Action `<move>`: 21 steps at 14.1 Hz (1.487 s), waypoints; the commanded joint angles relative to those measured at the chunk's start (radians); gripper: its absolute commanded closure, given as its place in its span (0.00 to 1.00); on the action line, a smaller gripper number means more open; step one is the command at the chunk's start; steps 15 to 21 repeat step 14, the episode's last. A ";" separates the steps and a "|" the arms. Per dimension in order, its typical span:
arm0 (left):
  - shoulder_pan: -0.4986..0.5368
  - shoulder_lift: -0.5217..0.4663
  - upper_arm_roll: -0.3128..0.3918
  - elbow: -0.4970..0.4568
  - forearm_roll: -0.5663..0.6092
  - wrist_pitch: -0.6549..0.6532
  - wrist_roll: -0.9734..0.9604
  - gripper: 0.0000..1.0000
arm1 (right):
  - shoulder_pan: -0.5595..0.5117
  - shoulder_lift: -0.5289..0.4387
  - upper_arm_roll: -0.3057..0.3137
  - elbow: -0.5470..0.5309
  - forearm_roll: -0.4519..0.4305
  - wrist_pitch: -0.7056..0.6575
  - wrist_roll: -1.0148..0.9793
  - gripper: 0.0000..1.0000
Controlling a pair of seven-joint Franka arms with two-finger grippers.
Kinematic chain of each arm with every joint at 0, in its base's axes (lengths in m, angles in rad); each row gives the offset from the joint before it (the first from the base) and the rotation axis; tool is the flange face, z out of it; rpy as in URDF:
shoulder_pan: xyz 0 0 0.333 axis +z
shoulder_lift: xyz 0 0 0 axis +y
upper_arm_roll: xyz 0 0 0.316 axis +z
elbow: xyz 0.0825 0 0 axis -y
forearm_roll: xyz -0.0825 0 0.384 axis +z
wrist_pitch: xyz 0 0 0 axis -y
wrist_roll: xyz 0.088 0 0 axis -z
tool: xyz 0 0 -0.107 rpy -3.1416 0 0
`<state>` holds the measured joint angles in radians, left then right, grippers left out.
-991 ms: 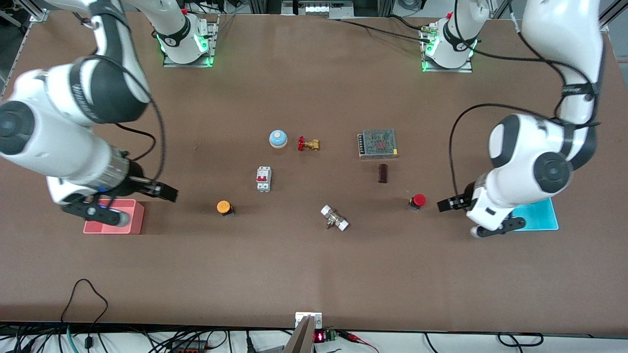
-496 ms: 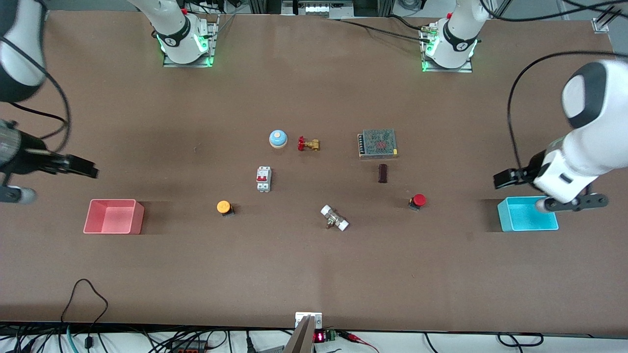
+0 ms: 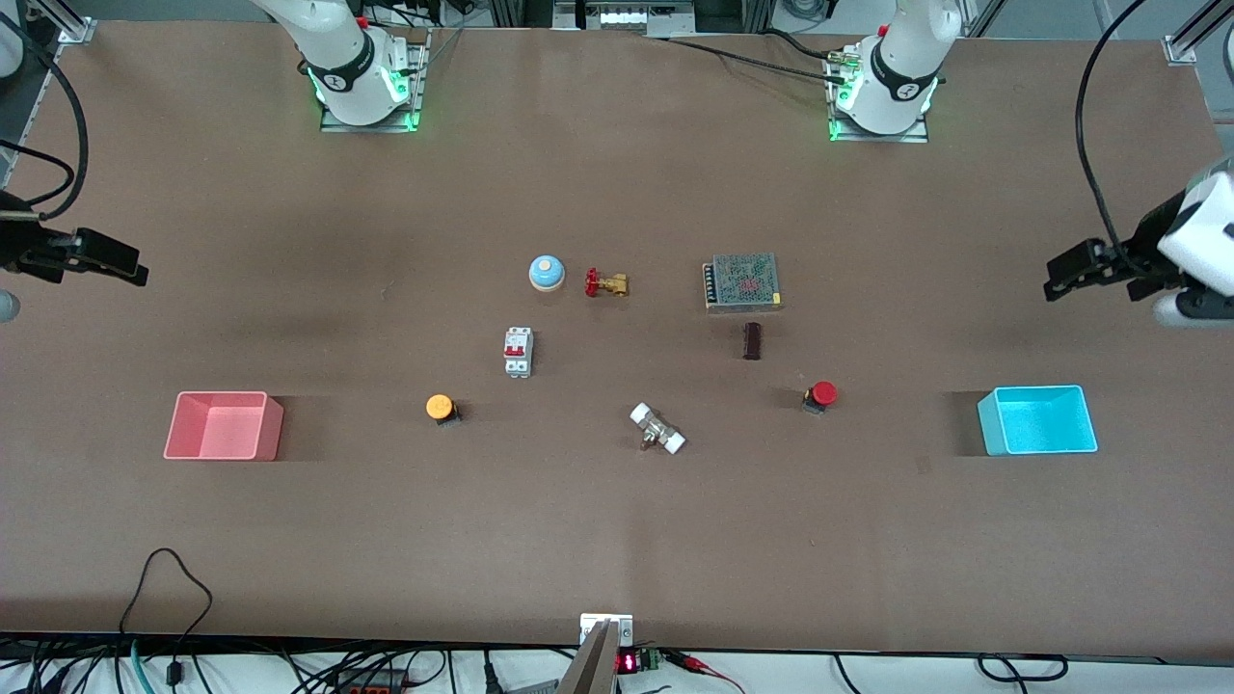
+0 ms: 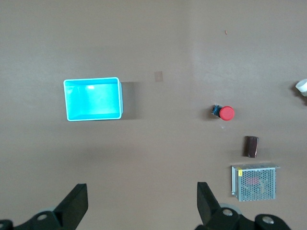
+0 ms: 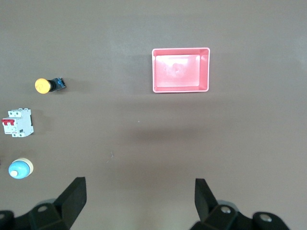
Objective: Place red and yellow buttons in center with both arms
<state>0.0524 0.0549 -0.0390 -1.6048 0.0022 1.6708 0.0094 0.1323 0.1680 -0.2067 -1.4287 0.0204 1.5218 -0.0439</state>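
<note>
The red button lies on the table toward the left arm's end, its cap also showing in the left wrist view. The yellow button lies toward the right arm's end and shows in the right wrist view. The table center lies between them. My left gripper is open and empty, high over bare table at the left arm's end, jaws wide apart. My right gripper is open and empty, high over bare table at the right arm's end.
A cyan bin stands at the left arm's end and a pink bin at the right arm's end. Mid-table lie a blue bell, brass valve, breaker, power supply, dark block and white fitting.
Both arms have risen and swung outward, away from the buttons and bins toward the table's ends. The buttons and other objects have not moved.
</note>
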 commanded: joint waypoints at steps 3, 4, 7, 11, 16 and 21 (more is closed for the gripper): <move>0.003 -0.159 -0.013 -0.190 0.051 0.076 0.050 0.00 | 0.003 -0.059 0.004 -0.061 -0.019 0.001 -0.011 0.00; 0.003 -0.165 -0.015 -0.195 0.052 0.081 0.050 0.00 | 0.004 -0.070 0.004 -0.068 -0.019 0.000 -0.008 0.00; 0.003 -0.155 -0.004 -0.166 0.036 0.078 0.049 0.00 | 0.003 -0.113 0.006 -0.107 -0.017 -0.006 0.001 0.00; 0.003 -0.141 -0.004 -0.139 0.035 0.076 0.011 0.00 | 0.001 -0.127 0.006 -0.119 -0.017 -0.009 -0.001 0.00; 0.003 -0.144 -0.004 -0.139 0.035 0.076 -0.012 0.00 | 0.001 -0.127 0.004 -0.119 -0.017 -0.018 -0.001 0.00; 0.003 -0.144 -0.004 -0.139 0.035 0.076 -0.012 0.00 | 0.001 -0.127 0.004 -0.119 -0.017 -0.018 -0.001 0.00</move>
